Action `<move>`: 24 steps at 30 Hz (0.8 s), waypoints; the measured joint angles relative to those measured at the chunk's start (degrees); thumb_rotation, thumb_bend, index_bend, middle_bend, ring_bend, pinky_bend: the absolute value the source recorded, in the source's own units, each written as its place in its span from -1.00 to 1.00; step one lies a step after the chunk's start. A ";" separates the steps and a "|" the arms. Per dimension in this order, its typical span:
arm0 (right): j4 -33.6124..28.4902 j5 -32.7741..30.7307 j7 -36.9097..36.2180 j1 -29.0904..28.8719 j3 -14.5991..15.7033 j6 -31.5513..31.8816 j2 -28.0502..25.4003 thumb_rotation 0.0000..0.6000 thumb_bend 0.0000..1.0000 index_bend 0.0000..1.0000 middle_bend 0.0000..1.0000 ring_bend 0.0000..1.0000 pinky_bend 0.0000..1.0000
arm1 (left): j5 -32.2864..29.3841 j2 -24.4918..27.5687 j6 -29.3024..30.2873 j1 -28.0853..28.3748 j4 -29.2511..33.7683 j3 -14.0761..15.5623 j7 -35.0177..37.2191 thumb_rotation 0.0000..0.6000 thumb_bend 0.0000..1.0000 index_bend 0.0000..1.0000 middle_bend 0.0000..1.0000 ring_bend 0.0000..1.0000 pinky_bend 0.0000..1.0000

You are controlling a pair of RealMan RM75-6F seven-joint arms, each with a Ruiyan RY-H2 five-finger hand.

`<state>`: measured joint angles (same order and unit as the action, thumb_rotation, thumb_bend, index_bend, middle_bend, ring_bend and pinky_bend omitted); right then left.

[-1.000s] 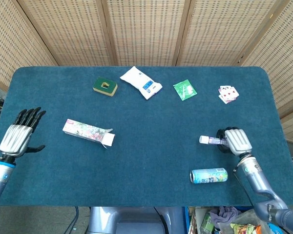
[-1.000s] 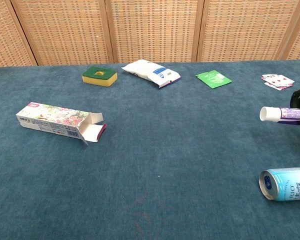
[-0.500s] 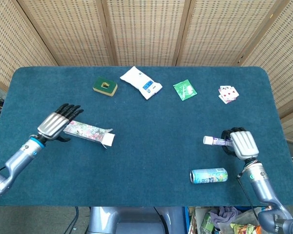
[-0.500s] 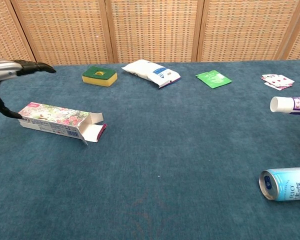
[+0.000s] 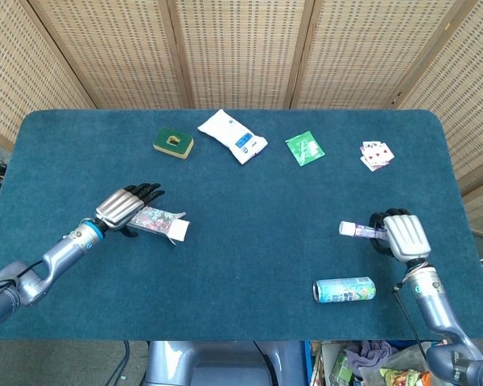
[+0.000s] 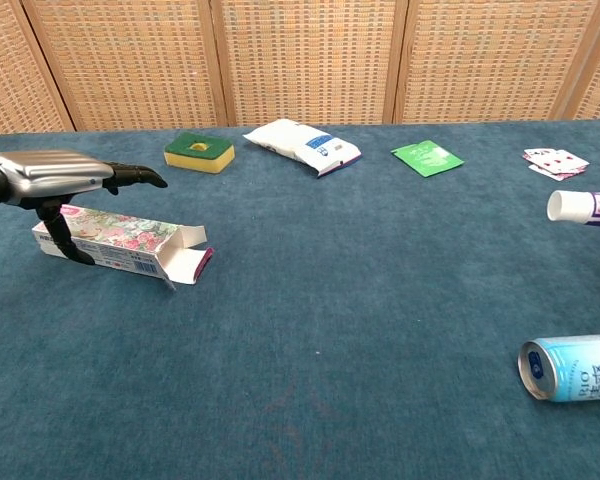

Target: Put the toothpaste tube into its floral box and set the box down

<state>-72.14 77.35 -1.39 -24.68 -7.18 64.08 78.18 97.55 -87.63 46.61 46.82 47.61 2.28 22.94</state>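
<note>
The floral box [image 5: 158, 221] [image 6: 130, 237] lies on its side at the left of the blue table, its open flap end facing right. My left hand [image 5: 125, 207] [image 6: 65, 180] hovers over the box's left end, fingers spread above it and thumb down at its near side, holding nothing. My right hand [image 5: 402, 236] at the right grips the purple-and-white toothpaste tube [image 5: 359, 230] [image 6: 585, 207], lifted off the table with its white cap pointing left. The chest view shows only the tube's cap end at the right edge.
A light-blue drink can [image 5: 344, 289] [image 6: 572, 367] lies on its side in front of my right hand. At the back are a green-and-yellow sponge [image 5: 173, 143], a white tissue pack [image 5: 232, 135], a green sachet [image 5: 305, 148] and playing cards [image 5: 376, 154].
My left hand has travelled right from the table's left edge to above the box's left end. My right hand has carried the tube slightly rightward and up.
</note>
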 measured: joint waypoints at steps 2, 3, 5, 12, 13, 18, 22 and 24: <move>-0.04 -0.05 -0.09 0.00 -0.08 -0.02 -0.09 1.00 -0.07 0.17 0.13 -0.24 -0.35 | -0.43 -0.34 -0.98 0.62 -0.08 0.19 0.00 1.00 -0.77 -0.78 -0.78 -0.71 -0.49; -0.07 -0.07 -0.14 0.01 -0.12 0.00 -0.14 1.00 -0.07 0.17 0.13 -0.24 -0.35 | -0.72 -0.60 -1.47 0.99 -0.16 0.33 0.00 1.00 -0.77 -0.74 -0.74 -0.67 -0.47; -0.14 -0.13 -0.24 0.05 -0.21 0.05 -0.19 1.00 -0.07 0.17 0.13 -0.24 -0.35 | -1.06 -0.92 -1.98 1.42 -0.33 0.51 -0.04 1.00 -0.77 -0.68 -0.66 -0.60 -0.42; -0.20 -0.23 -0.41 0.10 -0.39 0.14 -0.38 1.00 -0.06 0.17 0.13 -0.24 -0.35 | -1.62 -1.74 -2.09 2.28 -0.64 0.96 -0.49 1.00 -0.77 -0.46 -0.44 -0.41 -0.30; -0.18 -0.25 -0.43 0.11 -0.40 0.12 -0.39 1.00 -0.07 0.17 0.13 -0.24 -0.35 | -1.75 -1.82 -2.09 2.33 -0.67 1.00 -0.72 1.00 -0.77 -0.42 -0.41 -0.38 -0.27; -0.27 -0.15 -0.69 0.17 -0.43 0.22 -0.51 1.00 -0.06 0.17 0.13 -0.24 -0.35 | -2.60 -2.00 -2.15 2.37 -0.72 1.20 -1.98 1.00 -0.73 -0.27 -0.28 -0.27 -0.15; -0.42 -0.01 -0.75 0.22 -0.42 0.39 -0.62 1.00 -0.06 0.17 0.13 -0.24 -0.35 | -3.19 -2.22 -1.63 1.96 -1.00 1.28 -2.90 1.00 -0.58 -0.19 -0.20 -0.21 -0.10; -0.56 0.10 -0.77 0.26 -0.43 0.55 -0.70 1.00 -0.06 0.17 0.13 -0.24 -0.35 | -3.47 -2.41 -1.27 1.70 -1.16 1.29 -3.17 1.00 -0.50 -0.17 -0.18 -0.19 -0.09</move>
<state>-72.70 77.45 -2.15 -24.42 -7.60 64.64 77.49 94.08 -90.04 45.34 48.52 46.45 3.57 19.77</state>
